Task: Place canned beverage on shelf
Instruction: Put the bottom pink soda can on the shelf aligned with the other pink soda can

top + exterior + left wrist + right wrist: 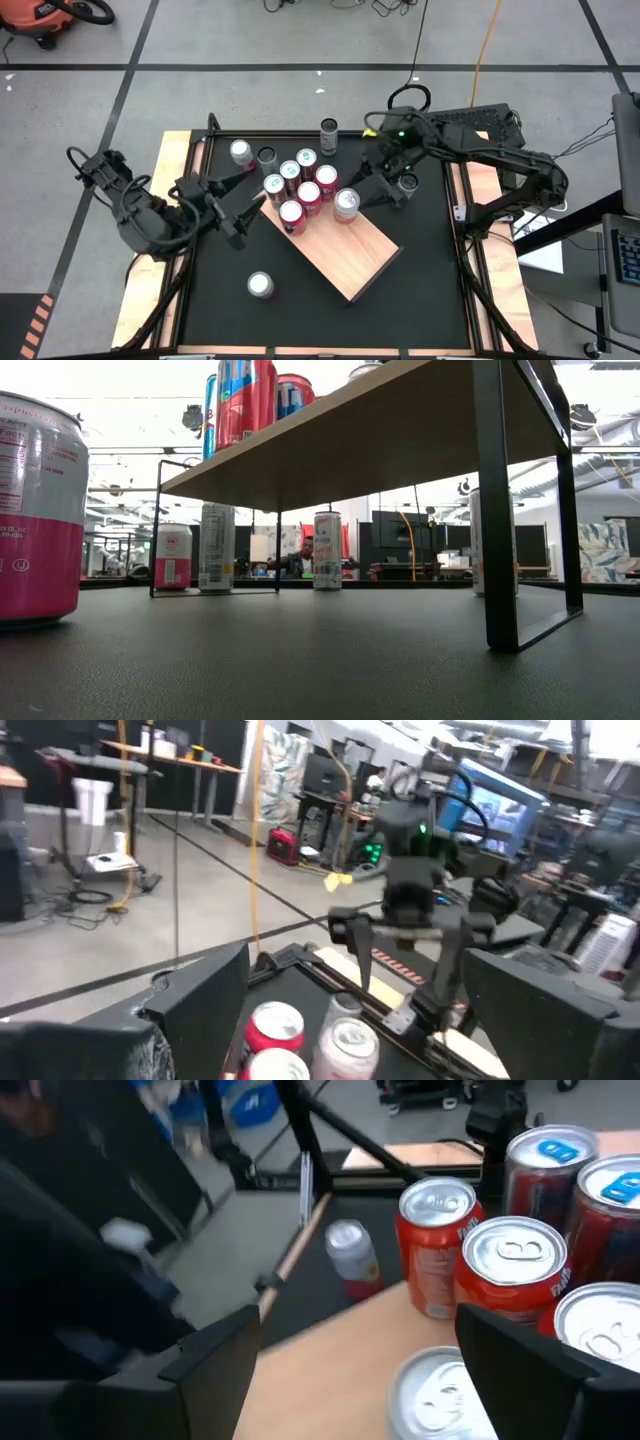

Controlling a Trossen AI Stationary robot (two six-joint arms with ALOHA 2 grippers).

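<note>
The shelf (345, 250) is a pale wooden slab on black metal legs (495, 510), set askew in the middle of the black table. Several red and blue cans (300, 185) stand on its far left part. One silver-topped can (347, 203) stands apart at the shelf's far edge; it also shows in the right wrist view (440, 1395). My right gripper (362, 190) is open just beyond this can, its fingers (215, 1355) spread wide around it. My left gripper (252, 190) is open and empty at the shelf's left corner, facing the group of cans (275, 1025).
Loose cans stand on the table: a pink one (241, 152) and a dark one (267, 157) at the far left, a tall one (329, 133) at the far edge, one (407, 183) under my right arm, and one (260, 285) near the front.
</note>
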